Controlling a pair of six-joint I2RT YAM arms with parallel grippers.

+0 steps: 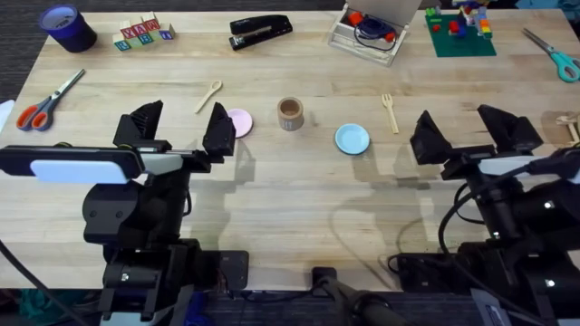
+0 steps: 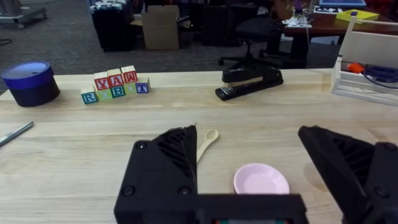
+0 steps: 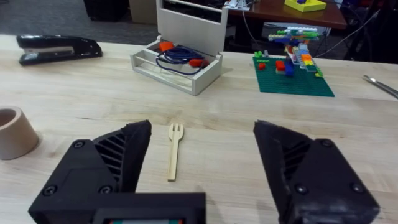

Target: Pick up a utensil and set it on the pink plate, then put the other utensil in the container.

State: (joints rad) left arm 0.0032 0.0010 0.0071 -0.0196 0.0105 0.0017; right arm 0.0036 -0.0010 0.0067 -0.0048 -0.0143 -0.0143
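Observation:
A pale wooden spoon [image 1: 209,95] [image 2: 207,144] lies on the table left of centre, beyond my left gripper [image 1: 181,129] [image 2: 249,163], which is open and empty. The small pink plate [image 1: 238,121] [image 2: 261,181] rests just right of that gripper's right finger. A tan cup [image 1: 290,114] [image 3: 13,132] stands upright at the middle. The wooden fork [image 1: 390,111] [image 3: 174,151] lies right of centre, prongs away from me, a little beyond my right gripper [image 1: 471,131] [image 3: 202,155], also open and empty.
A light-blue plate [image 1: 352,139] sits between the cup and the fork. Along the far edge are a blue tape roll [image 1: 66,27], letter blocks [image 1: 143,33], a black stapler [image 1: 260,32], a pale wooden box [image 1: 367,32] and a green brick plate [image 1: 460,29]. Scissors [image 1: 47,100] lie left, another pair [image 1: 553,52] right.

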